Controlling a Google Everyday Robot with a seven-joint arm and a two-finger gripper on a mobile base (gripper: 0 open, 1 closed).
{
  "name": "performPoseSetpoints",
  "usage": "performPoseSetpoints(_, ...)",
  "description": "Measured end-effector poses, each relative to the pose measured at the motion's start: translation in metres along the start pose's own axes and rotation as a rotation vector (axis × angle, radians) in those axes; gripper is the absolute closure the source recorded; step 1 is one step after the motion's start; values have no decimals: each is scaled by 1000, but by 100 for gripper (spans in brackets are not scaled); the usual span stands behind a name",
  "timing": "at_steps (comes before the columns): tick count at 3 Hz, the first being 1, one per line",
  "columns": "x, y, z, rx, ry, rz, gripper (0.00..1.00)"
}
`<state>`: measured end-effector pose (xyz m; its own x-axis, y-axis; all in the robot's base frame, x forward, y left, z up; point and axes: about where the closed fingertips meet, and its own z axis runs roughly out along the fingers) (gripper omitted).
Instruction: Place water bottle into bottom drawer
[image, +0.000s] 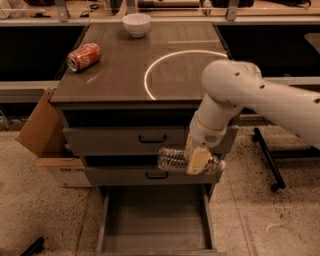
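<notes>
Plastic water bottle (172, 159) hangs sideways in gripper (199, 161) w/ jaws clamped on it, in front of mid drawer (120, 176), above open bottom drawer (155, 220); prob. lined up for lowering in.

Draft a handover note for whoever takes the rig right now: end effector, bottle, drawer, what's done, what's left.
The end effector is shut on the water bottle, in front of the middle drawer and above the open drawer.
The water bottle is held sideways in the air, with its clear body pointing left.
The bottom drawer is pulled out and its floor is bare.
Done: bottle grasped, drawer open.
Left: lower the bottle into the bottom drawer, release, withdraw.
The soda can and the bowl sit on the cabinet top.
</notes>
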<state>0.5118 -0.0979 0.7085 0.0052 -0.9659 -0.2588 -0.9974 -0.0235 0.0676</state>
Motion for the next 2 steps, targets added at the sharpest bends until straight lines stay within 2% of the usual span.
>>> performPoseSetpoints(1,-1,24,79,-57,-79,90,100)
performPoseSetpoints(2,-1,24,79,-57,-79,90,100)
